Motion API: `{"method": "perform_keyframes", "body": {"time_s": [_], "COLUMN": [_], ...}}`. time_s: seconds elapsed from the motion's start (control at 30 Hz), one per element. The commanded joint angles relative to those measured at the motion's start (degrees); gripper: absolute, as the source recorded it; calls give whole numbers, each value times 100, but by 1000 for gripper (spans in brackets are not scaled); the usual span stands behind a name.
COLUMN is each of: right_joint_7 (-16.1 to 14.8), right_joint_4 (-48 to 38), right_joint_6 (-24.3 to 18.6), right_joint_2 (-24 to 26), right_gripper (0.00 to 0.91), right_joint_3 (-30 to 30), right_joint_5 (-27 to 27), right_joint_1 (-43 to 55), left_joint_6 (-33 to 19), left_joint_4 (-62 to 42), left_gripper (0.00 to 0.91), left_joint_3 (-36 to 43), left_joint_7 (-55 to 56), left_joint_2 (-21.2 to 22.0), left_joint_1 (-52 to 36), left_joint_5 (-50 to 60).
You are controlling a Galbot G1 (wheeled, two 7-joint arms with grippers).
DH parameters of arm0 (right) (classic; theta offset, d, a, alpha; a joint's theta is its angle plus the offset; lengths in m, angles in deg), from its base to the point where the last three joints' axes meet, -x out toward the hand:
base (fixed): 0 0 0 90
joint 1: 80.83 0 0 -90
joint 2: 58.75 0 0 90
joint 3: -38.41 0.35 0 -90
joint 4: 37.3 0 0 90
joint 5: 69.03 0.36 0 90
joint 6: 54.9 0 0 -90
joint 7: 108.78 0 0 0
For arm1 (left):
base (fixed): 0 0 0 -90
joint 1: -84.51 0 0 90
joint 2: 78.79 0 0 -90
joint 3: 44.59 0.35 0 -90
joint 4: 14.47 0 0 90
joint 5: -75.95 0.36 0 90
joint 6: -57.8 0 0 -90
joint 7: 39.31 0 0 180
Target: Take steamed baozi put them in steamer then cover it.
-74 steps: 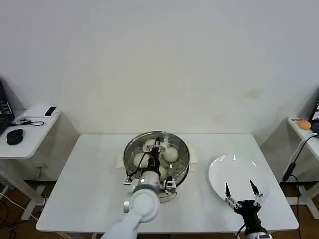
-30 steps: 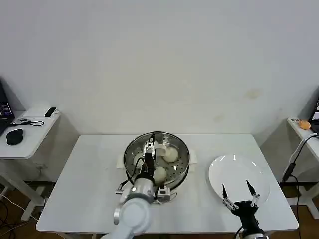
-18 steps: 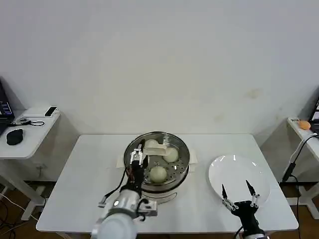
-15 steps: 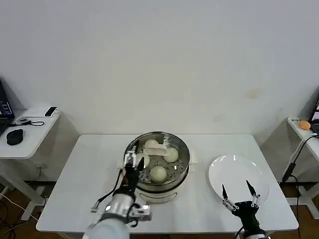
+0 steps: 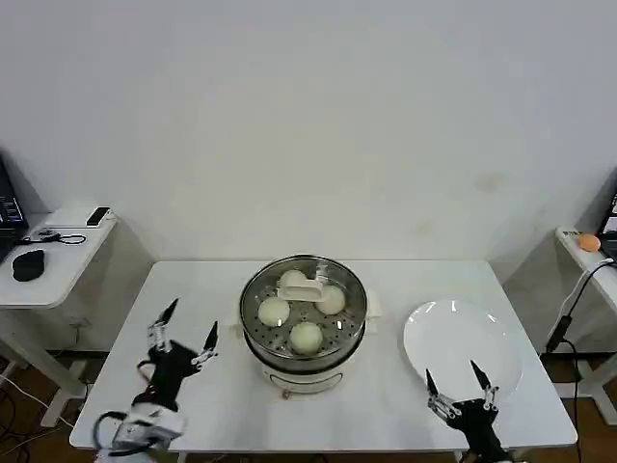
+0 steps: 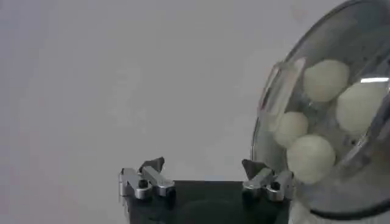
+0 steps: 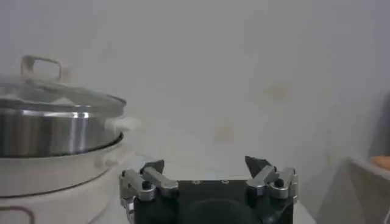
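Note:
The steamer (image 5: 258, 345) stands mid-table with the glass cover (image 5: 347, 289) resting on it, cream handle (image 5: 302, 287) on top. Several baozi (image 5: 274, 311) show through the glass. My left gripper (image 5: 183, 333) hangs open and holds nothing over bare table to the left of the steamer, well apart from it. In the left wrist view, that gripper (image 6: 203, 165) has the covered steamer (image 6: 359, 201) and baozi (image 6: 311, 158) beside it. My right gripper (image 5: 461, 386) is open at the near edge of the white plate. The right wrist view shows this gripper (image 7: 206, 164), the steamer (image 7: 55, 131) and cover (image 7: 58, 97).
A bare white plate (image 5: 463, 333) lies on the table's right side. A small side table (image 5: 43, 260) with a mouse and cables stands at the far left, another (image 5: 590, 253) at the far right. Bare tabletop (image 5: 193, 289) lies left of the steamer.
My left gripper has let go of the cover handle and drawn back from over the steamer to the table's left front. The cover stays on the steamer. My right gripper has moved slightly nearer.

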Motion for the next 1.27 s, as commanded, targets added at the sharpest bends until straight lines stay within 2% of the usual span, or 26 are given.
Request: {"method": "perform_keyframes", "body": {"time_s": [0.03,0.2,0.4,1.1,1.27], "right_joint_7": [-85,-129,-136,-145,-26], "right_joint_4": [88,52,120,137,218], "right_joint_6": [382,436,458,399,606], "right_joint_2": [403,524,569,614,651], "right_gripper": [907,907,907,907,907], "right_joint_3": [-5,46,42,-260,-301], "right_joint_5": [997,1042,1038,789,850], "right_joint_1": [-324,-438,-459,-512,-560], "left_joint_6": [-1129,-1377,-1552,-1419,-1323], "left_joint_4": [-334,-513,-598,-448,-468], "left_gripper": [907,907,907,907,907], "left_joint_3": [-1147,-1038,-997,-765,-689], "left_joint_7": [541,566,503,476,402], "left_joint_2": [340,585,627,698,687], "left_joint_1": [1259,1237,1329,1445,1463], "left_joint_5": [-4196,-3865,-3767,-3444,-3321]}}
